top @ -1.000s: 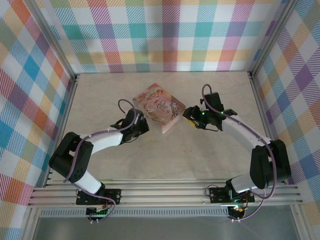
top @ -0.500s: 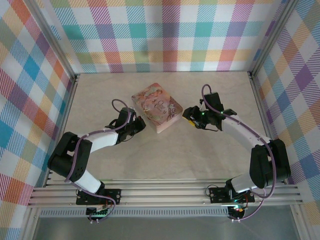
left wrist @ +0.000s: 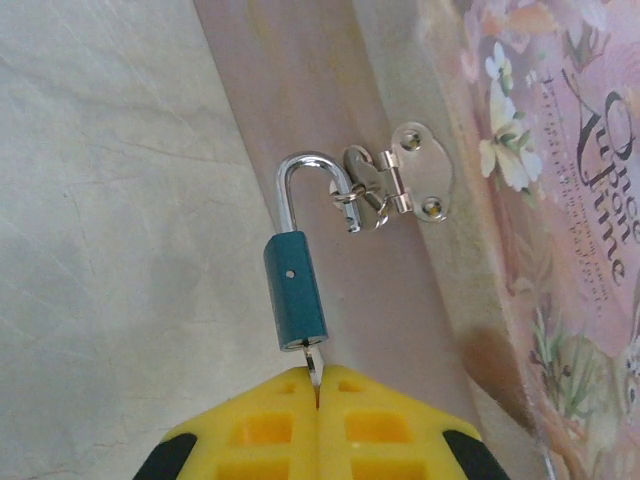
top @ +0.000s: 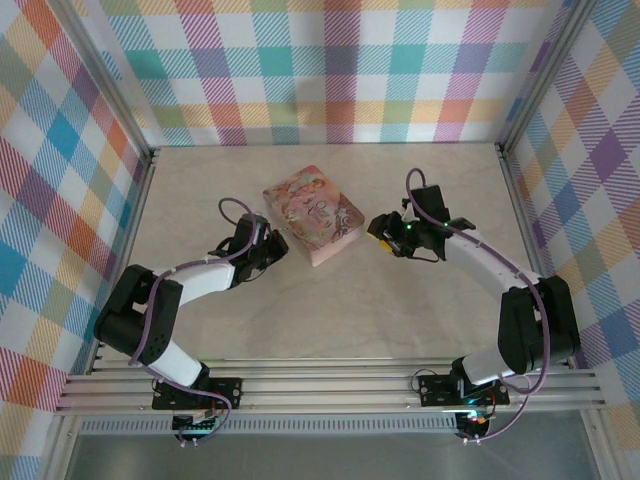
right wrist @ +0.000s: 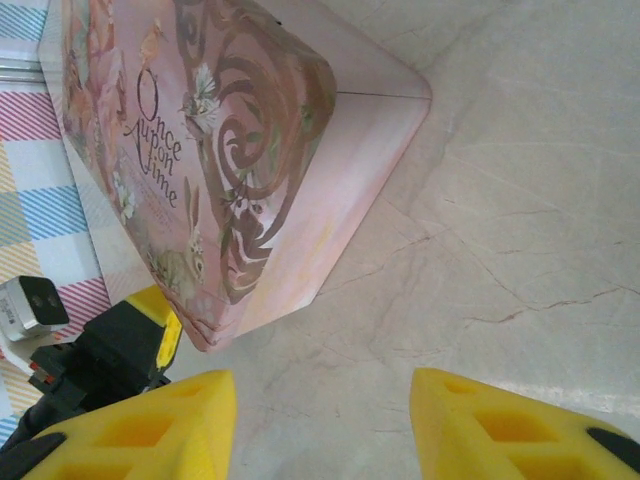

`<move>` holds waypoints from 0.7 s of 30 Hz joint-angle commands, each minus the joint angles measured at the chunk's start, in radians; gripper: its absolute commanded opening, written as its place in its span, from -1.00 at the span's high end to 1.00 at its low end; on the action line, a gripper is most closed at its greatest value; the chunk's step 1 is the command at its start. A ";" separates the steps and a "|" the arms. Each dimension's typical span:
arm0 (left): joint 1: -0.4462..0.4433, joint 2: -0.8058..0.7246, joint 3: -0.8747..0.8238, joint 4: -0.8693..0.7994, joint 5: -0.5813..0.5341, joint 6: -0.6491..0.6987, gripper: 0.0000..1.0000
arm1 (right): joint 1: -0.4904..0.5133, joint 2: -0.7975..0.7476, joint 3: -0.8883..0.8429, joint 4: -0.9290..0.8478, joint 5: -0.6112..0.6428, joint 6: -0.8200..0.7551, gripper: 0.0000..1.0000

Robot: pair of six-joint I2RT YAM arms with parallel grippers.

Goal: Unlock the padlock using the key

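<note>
The padlock (left wrist: 296, 290) has a small teal body and a silver shackle hooked through the metal hasp (left wrist: 405, 180) on the side of the pink illustrated box (left wrist: 540, 200). The shackle's free leg ends outside the body. The key (left wrist: 314, 362) sticks out of the padlock's underside, and my left gripper (left wrist: 320, 378) is shut on it. From above, the left gripper (top: 272, 248) sits at the left side of the box (top: 312, 215). My right gripper (right wrist: 320, 390) is open over bare table near the box corner (right wrist: 230, 150), just right of the box from above (top: 380, 232).
The box lies mid-table on the pale marbled table (top: 330, 310). Plaid walls (top: 330, 70) with aluminium posts close in the back and both sides. The left gripper's yellow-black finger (right wrist: 125, 345) shows past the box corner in the right wrist view.
The left gripper has drawn back a little to the left, and the box has shifted and turned slightly with it. The right arm has barely moved.
</note>
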 commanded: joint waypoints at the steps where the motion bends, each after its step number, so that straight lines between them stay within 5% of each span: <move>1: 0.032 -0.036 0.041 0.007 -0.023 -0.008 1.00 | -0.008 0.000 -0.016 0.016 -0.021 -0.014 0.00; 21: 0.122 0.045 0.016 0.136 0.148 0.093 1.00 | -0.012 0.012 -0.025 0.026 -0.035 -0.014 -0.01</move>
